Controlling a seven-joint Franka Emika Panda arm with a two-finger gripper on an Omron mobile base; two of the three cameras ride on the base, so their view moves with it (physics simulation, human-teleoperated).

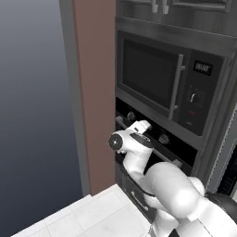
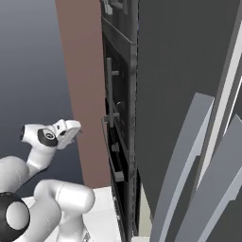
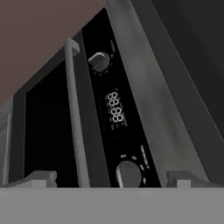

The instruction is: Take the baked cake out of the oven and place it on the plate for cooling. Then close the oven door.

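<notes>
Closest to you, low in both base views, the white Franka arm with dark joints folds up from the base, and its gripper (image 1: 141, 126) points at the appliance column with nothing in it. The fingers (image 3: 41, 177) stand wide apart, their pale tips rising at the bottom of the hand view on either side of the control strip.

Just beyond the fingers sits the wide black built-in oven (image 3: 111, 113) with round knobs and a small digital display. The large flat black glass-fronted oven door (image 3: 43, 131) with its long silver bar handle (image 3: 74, 118) fills the near side of the hand view. From the right base view the door appears to sit flush with the cabinet face, with only its handle standing out; it is surely not dropped open. The cake and the plate cannot be placed from here, so judge the cake to be inside the oven behind the dark glass.

Above it is the grey and black microwave (image 1: 162, 78) with a vertical handle, and to the side a tall reddish-brown panel (image 1: 95, 92); leave both alone.

You are at the first step, the approach to the door. Next, line the fingers square across the bar handle, close on it near its middle, and pull out and down along the door's hinge arc.
</notes>
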